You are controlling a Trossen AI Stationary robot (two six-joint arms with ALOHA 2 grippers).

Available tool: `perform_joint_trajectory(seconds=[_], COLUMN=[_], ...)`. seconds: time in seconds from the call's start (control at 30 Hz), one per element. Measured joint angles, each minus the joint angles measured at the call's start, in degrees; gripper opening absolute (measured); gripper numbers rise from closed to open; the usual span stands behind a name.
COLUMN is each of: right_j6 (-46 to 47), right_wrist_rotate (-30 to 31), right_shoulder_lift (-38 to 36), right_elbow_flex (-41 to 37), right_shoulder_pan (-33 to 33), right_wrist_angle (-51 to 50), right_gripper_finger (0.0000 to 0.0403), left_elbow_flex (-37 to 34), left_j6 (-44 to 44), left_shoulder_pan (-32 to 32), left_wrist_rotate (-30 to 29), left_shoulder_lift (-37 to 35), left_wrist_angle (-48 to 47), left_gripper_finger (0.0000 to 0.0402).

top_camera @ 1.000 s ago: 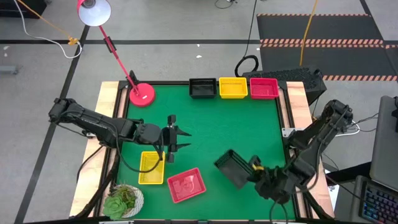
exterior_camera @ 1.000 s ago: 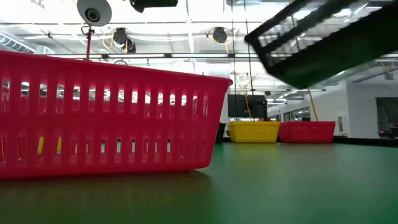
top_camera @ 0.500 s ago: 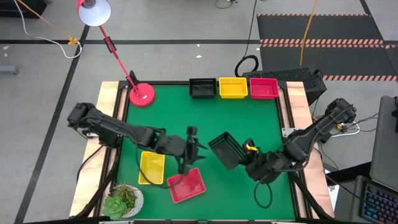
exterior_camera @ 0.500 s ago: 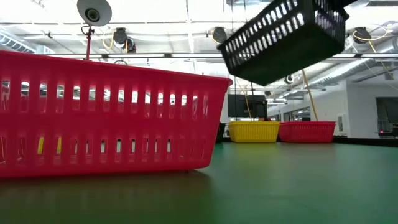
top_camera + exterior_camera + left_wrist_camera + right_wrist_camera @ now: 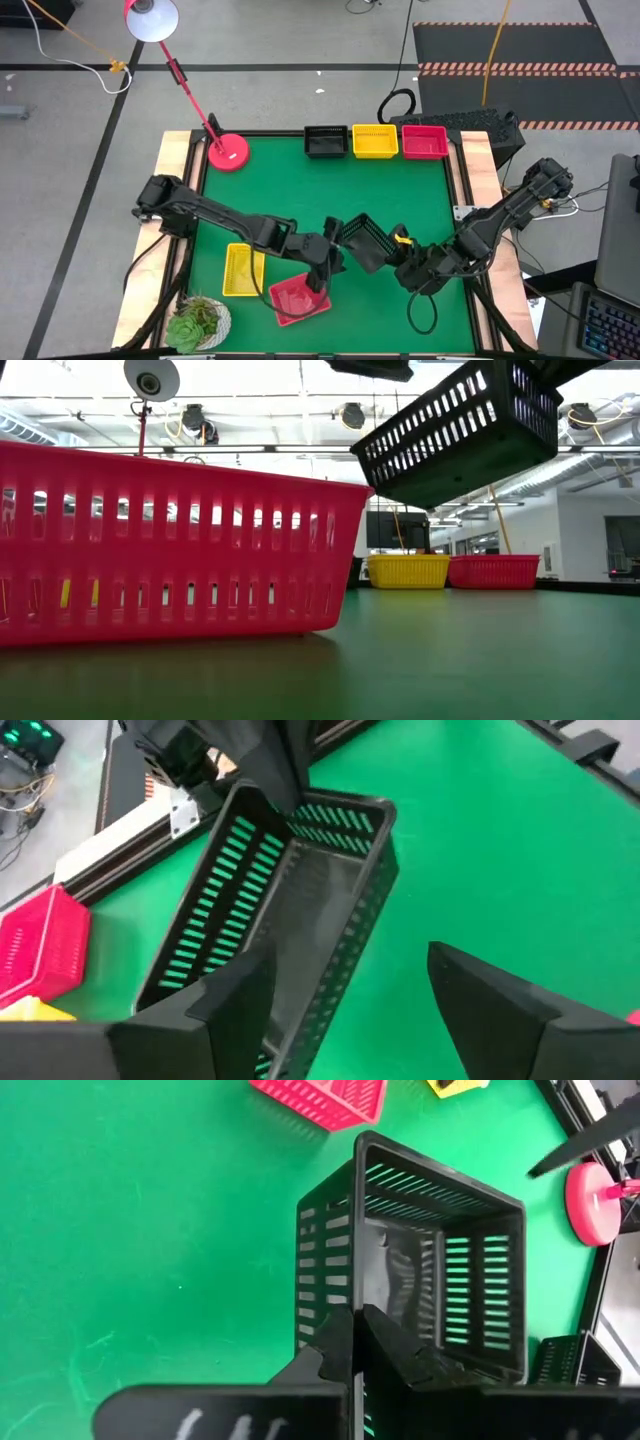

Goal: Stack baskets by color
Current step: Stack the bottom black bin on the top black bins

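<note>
The right gripper (image 5: pixel 398 262) holds a black basket (image 5: pixel 364 243) by its rim, fingers (image 5: pixel 345 1342) closed on the wall, lifting it tilted above the green surface (image 5: pixel 400 200) near the middle. The left gripper (image 5: pixel 330 262) reaches over the far edge of a red-pink basket (image 5: pixel 298 300) towards that black basket, its fingers (image 5: pixel 240 1005) spread wide, one on each side of the basket's wall without pinching it. A yellow basket (image 5: pixel 243 270) lies just beside the red-pink one, on the left. At the far edge stand a black stack (image 5: pixel 325 141), a yellow stack (image 5: pixel 375 140) and a red-pink stack (image 5: pixel 425 141) in a row
</note>
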Motion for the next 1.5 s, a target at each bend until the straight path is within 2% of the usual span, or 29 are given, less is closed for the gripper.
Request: perform_joint_trajectory(seconds=[0.23,0.4,0.7,1.5], right_j6=[-1.38,-2.06,-2.47,-3.99], right_wrist_rotate=[0.0,0.02,0.0,0.13], right_shoulder_lift=[0.0,0.0,0.0,0.0], right_elbow_flex=[0.01,0.0,0.0,0.02], right_shoulder_pan=[0.0,-0.35,-0.37,-0.74], right_wrist_angle=[0.44,1.3,1.43,2.5], right_gripper_finger=[0.0002,0.0003,0.0003,0.0004], left_elbow_flex=[0.02,0.0,0.0,-0.09], left_j6=[0.85,4.23,5.77,7.45], left_shoulder_pan=[2.36,3.06,3.58,4.25], left_wrist_rotate=[1.44,5.37,5.85,7.36], left_shoulder_lift=[0.99,1.26,1.46,3.3], left_wrist_angle=[0.09,-0.26,-1.13,0.57], left_gripper_finger=[0.0216,0.0167,0.0093,0.0085])
